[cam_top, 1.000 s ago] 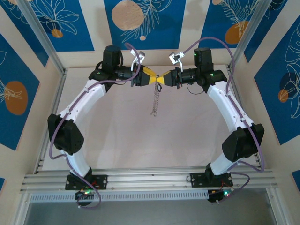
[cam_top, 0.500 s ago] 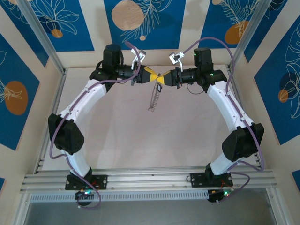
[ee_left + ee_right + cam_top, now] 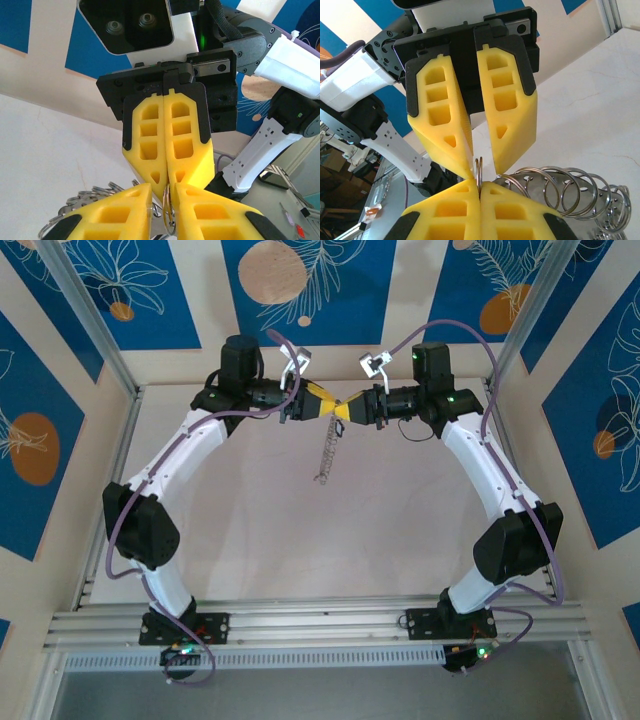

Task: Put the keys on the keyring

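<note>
Keyring (image 3: pixel 325 455) dangles over the desk (image 3: pixel 400 530), its top ring pinched in the clenched right hand (image 3: pixel 479 186); the left hand (image 3: pixel 162 192), slightly parted, straddles that ring.

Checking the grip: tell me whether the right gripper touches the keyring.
Touching. Right wrist view: the right gripper is shut on a ring of the keyring.

Keyring (image 3: pixel 326 453) hung straight down earlier. Now its lower end slants twd left gripper (image 3: pixel 333 408) side.
</note>
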